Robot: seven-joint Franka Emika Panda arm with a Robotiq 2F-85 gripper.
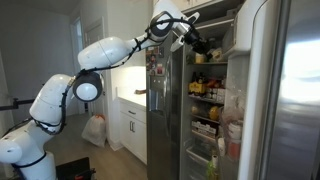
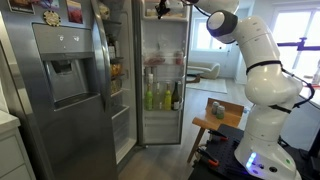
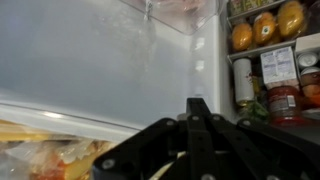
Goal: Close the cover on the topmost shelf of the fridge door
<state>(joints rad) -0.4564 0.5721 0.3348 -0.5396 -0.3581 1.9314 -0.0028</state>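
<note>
The topmost shelf (image 2: 168, 22) is sitting at the twelve o'clock end of the fridge door (image 1: 295, 95), above the bottle-filled shelves. What seems to be the door's bare inner wall, a pale panel, is filling most of the wrist view. The gripper (image 3: 197, 103) is being held close before it, at six o'clock in that view; contact cannot be told. The jaws appear to be pressed together, with nothing gripped.

A slip is being risked. If the push is being applied off-centre on the cover's face, the fingers could be skidding off and the cover dropping back open. Too hard a shove could be swinging the door or rattling the jars (image 3: 282, 85) at three o'clock.

A white label (image 3: 278, 63) is being shown on one jar — its writing is too small to be read, and no brand can be made out.
</note>
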